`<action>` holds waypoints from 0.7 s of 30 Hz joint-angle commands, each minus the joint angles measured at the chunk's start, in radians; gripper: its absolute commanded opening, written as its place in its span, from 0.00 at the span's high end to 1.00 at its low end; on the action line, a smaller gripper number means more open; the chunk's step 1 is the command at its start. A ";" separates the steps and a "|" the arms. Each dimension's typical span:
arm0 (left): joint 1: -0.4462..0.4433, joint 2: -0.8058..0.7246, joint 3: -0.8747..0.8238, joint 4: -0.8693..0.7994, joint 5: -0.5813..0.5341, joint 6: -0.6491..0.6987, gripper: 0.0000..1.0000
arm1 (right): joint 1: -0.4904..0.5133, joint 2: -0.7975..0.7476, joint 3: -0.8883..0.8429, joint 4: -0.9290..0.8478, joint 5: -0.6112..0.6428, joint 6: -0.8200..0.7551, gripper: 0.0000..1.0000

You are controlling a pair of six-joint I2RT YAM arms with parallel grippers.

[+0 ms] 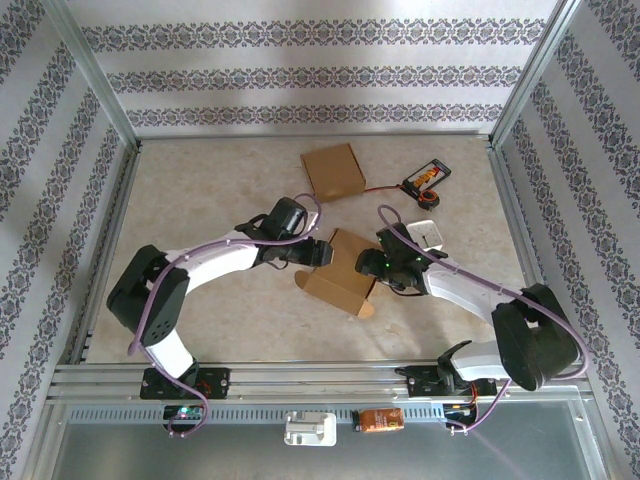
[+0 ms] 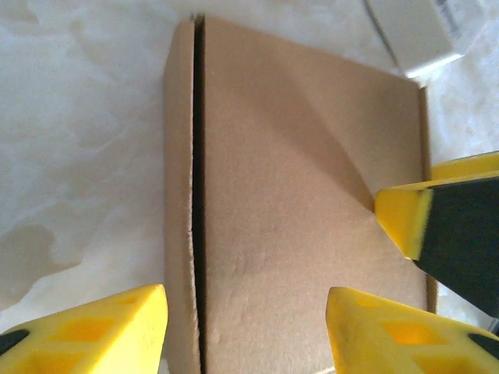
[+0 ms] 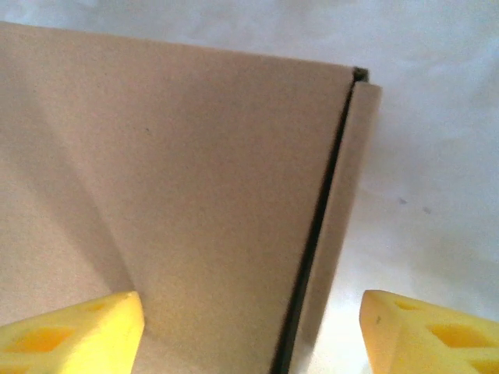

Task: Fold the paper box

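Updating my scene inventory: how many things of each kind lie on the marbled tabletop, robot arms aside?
Brown cardboard boxes: 2
Black handheld device with orange on its face: 1
White flat square item: 1
Black and orange tool with a red strip: 1
Total: 5

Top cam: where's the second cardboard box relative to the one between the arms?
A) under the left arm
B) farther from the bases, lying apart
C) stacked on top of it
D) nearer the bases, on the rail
B: the spare box lies flat farther up the table, clear of the worked box.
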 commanded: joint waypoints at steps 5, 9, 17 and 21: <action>0.008 0.133 -0.020 0.071 0.088 -0.049 0.64 | 0.005 0.119 -0.012 0.069 -0.036 -0.013 0.34; 0.010 0.124 -0.058 0.095 0.086 -0.059 0.69 | -0.028 0.144 -0.013 0.110 -0.087 -0.046 0.40; 0.123 -0.082 -0.151 0.251 0.109 -0.177 0.33 | -0.148 0.207 -0.071 0.337 -0.327 -0.111 0.58; 0.187 -0.146 -0.207 0.317 0.137 -0.203 0.28 | -0.200 0.220 -0.089 0.436 -0.448 -0.151 0.62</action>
